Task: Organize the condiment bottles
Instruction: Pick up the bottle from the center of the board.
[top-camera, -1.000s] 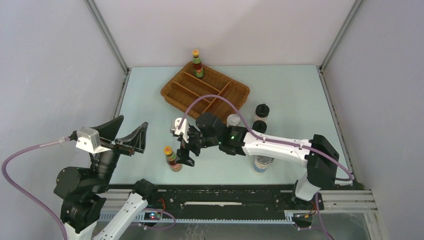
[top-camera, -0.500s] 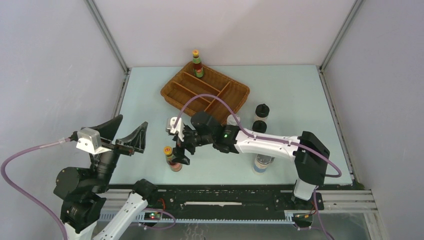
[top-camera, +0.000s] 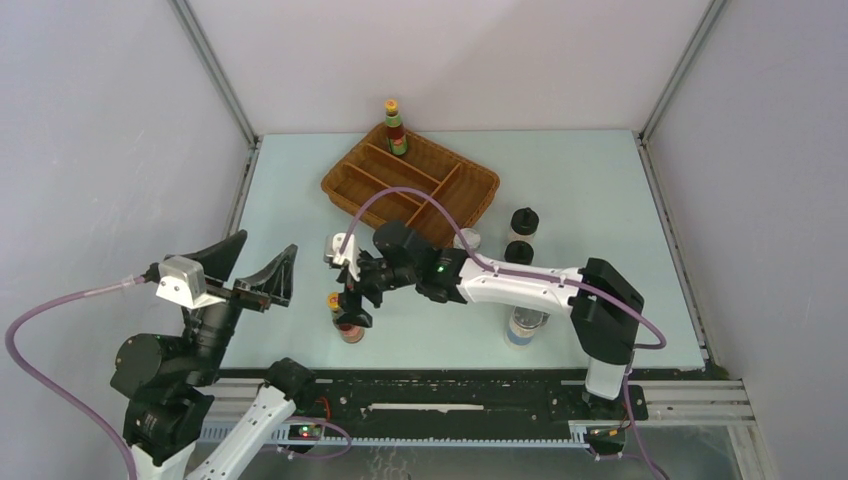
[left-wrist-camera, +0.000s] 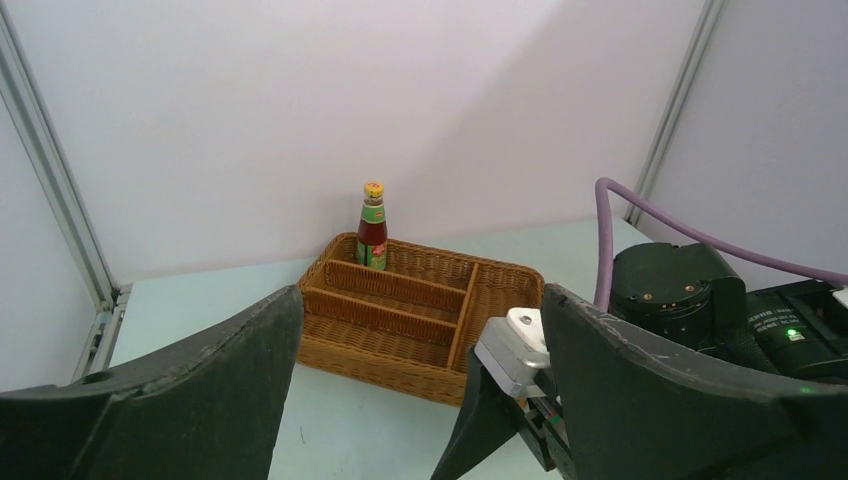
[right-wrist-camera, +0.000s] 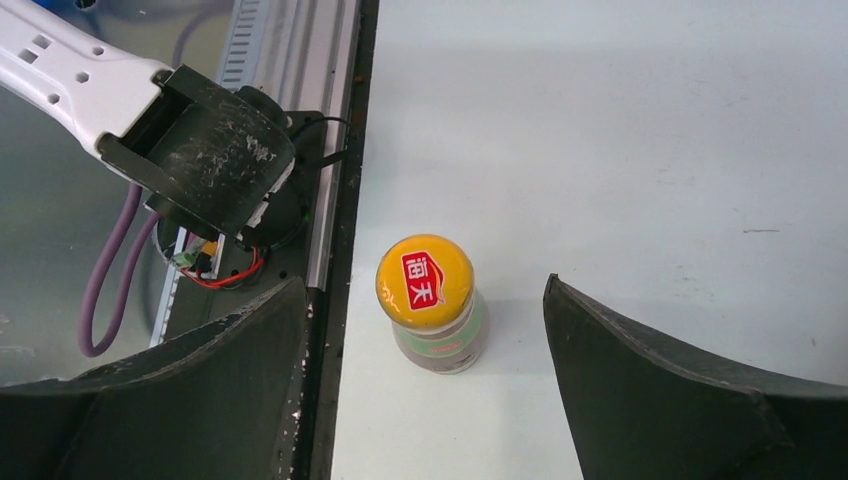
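A slim red-brown sauce bottle with a yellow cap (top-camera: 345, 320) stands near the table's front edge; it also shows from above in the right wrist view (right-wrist-camera: 430, 305). My right gripper (top-camera: 352, 298) is open and hovers right above it, jaws wide on either side (right-wrist-camera: 425, 400). A second sauce bottle (top-camera: 396, 128) stands in the wicker tray's far corner (left-wrist-camera: 372, 228). Two black-capped shakers (top-camera: 522, 222) and a blue-labelled jar (top-camera: 522, 328) stand to the right; another jar (top-camera: 466, 240) is partly hidden behind the right arm. My left gripper (top-camera: 256, 272) is open and empty at the left (left-wrist-camera: 420, 400).
The brown wicker divided tray (top-camera: 470, 200) sits at the table's back centre (left-wrist-camera: 500, 285). The black front rail (top-camera: 450, 385) runs along the near edge, close to the bottle (right-wrist-camera: 335, 250). The right arm's link (top-camera: 520, 285) stretches across the front of the table.
My right gripper has moved slightly left, from beside the yellow-capped bottle to right above it. The left arm has not moved.
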